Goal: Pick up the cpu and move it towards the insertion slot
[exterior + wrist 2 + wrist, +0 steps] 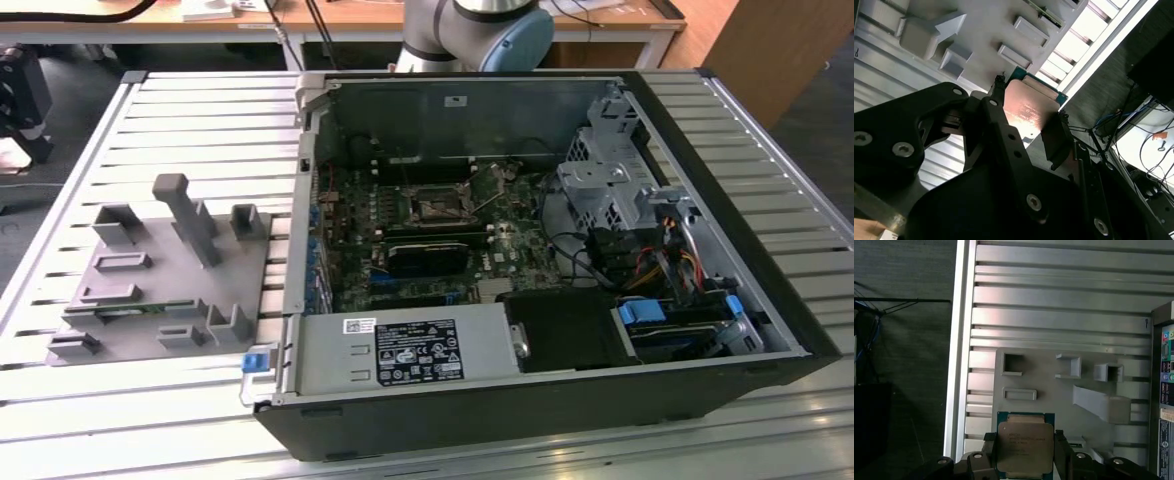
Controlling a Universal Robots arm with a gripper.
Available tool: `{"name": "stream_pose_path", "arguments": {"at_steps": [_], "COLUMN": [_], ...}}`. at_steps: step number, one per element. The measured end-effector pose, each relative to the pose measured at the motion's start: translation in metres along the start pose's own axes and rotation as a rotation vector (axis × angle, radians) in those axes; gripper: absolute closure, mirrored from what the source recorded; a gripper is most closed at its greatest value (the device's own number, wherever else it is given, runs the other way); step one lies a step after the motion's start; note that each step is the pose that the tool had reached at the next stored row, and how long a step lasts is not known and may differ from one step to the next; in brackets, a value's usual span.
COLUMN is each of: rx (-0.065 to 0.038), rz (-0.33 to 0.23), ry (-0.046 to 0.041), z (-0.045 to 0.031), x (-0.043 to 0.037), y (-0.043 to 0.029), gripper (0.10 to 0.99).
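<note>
Between the fingers [1061,452] of my tool [1025,460] sits the cpu [1025,440], pinched on two opposite edges, the jaws parted only to the chip's width. Below the tool lies the grey fixture [1054,390] on the slatted tabletop [1054,315]. I judge the pickup done and the carry in hand. Well away, the insertion slot [441,207] lies in the open computer case [747,260]; reaching it calls for a level, steady grip.

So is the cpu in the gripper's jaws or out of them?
In. In the first wrist view the cpu sits between the jaws of the gripper, one pressed against each side.
</note>
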State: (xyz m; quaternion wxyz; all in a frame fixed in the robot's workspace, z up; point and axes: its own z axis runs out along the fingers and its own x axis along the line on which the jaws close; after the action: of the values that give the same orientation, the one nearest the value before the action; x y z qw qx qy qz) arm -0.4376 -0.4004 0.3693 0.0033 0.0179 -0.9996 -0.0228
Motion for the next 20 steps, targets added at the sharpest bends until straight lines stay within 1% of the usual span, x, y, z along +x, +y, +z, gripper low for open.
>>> {"name": "stream_pose_path", "arguments": {"at_steps": [8,20], "rx": [0.0,0.0], "rz": [0.0,0.0], "ry": [0.0002,0.0001], "z": [-0.0008,-0.0009], "x": [-0.0089,-0.0282], "y": [0.0001,0.0002], "gripper": [0.545,0.545]}}
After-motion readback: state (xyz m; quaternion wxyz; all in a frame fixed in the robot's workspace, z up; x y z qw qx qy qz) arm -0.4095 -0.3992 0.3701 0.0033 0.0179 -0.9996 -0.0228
